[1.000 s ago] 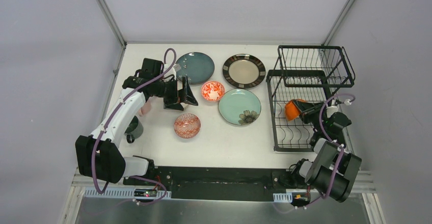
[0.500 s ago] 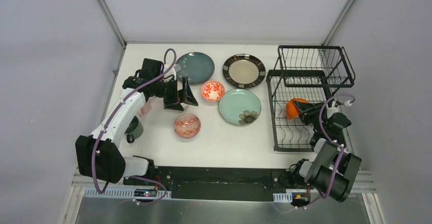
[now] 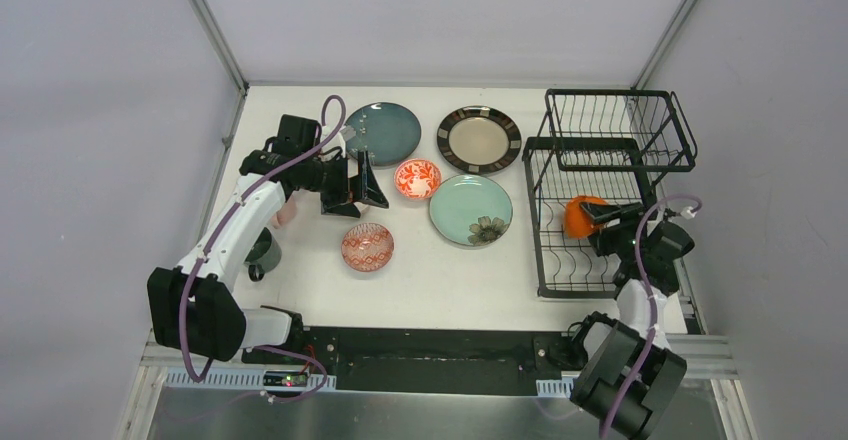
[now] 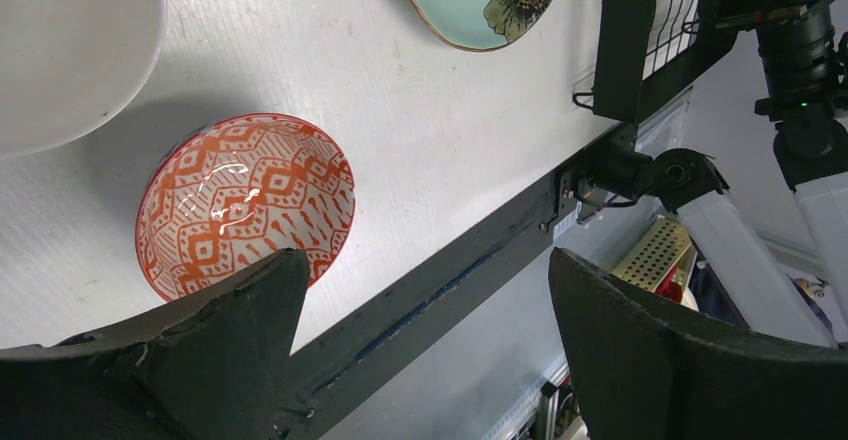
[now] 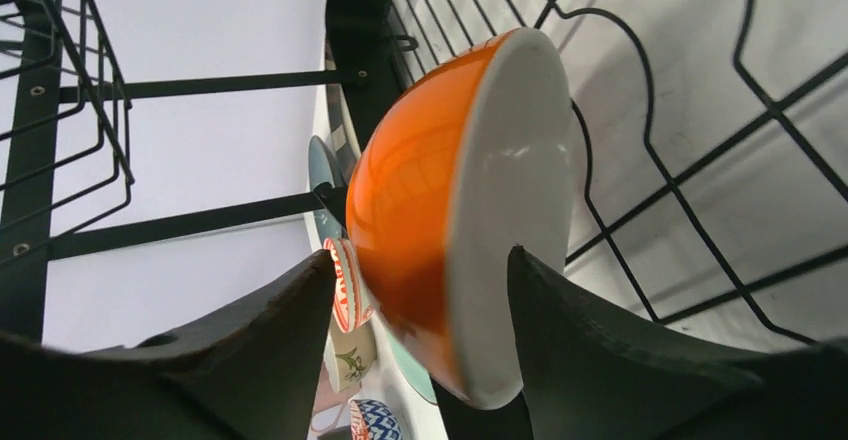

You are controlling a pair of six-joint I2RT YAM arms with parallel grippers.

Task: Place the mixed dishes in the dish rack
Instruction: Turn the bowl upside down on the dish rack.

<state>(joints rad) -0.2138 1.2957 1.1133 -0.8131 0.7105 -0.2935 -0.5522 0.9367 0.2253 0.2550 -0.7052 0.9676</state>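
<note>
An orange bowl stands on edge, tilted, among the wires of the lower tray of the rack, its white inside turned toward 3 o'clock in the right wrist view. The right pincer is parted around it. One finger sits outside the orange wall and the other lies across the white hollow, with a gap showing between the outer finger and the bowl's side. From above, the bowl lies at the pincer's 9 o'clock, right at its fingertips, near the middle of the tray. The raised basket tier sits at the rack's 12 o'clock end.

Across the surface, the left pincer hangs with its fingers spread wide and empty. A patterned bowl lies on the surface at its 6 o'clock in the top view, and a red bowl sits just beside it at 3 o'clock. The teal plate lies at 1 o'clock, with the beige plate beyond it toward the rack. The mint plate, flower near its rim, rests between the red bowl and the rack. All three plates lie flat on the surface, outside the rack. A pink cup shows partly under the left arm, with a dark mug near it at 7 o'clock.
</note>
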